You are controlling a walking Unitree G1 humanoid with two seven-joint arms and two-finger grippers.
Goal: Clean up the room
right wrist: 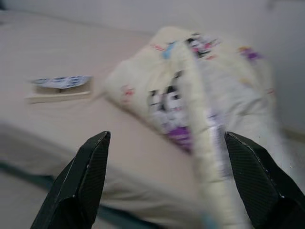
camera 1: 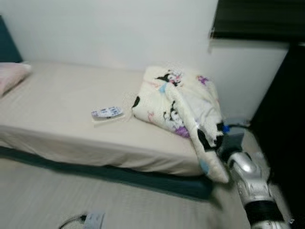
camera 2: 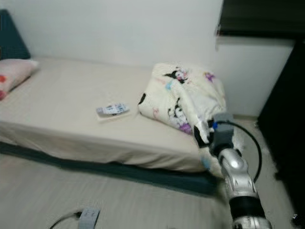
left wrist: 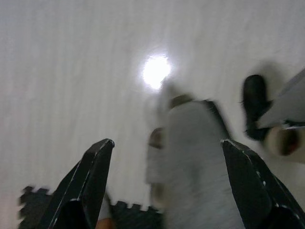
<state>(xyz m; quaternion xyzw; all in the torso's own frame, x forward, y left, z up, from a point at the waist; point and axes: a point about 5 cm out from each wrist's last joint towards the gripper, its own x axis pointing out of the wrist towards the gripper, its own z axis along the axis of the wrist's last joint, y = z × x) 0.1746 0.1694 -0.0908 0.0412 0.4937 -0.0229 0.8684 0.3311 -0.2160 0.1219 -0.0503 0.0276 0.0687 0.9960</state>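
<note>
Right hand (right wrist: pixel 167 181), fingers spread, faces cartoon-print blanket (camera 1: pixel 178 102) on bed (camera 1: pixel 71 105).

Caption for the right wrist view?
Open right tool faces a cartoon-print blanket bunched on the bed.

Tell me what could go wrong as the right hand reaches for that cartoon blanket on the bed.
The blanket already droops over the bed edge, so a tug from the open right hand could drag it all to the floor. Pulling may also disturb the small booklet lying beside it. Blurred views may spoil aim.
</note>
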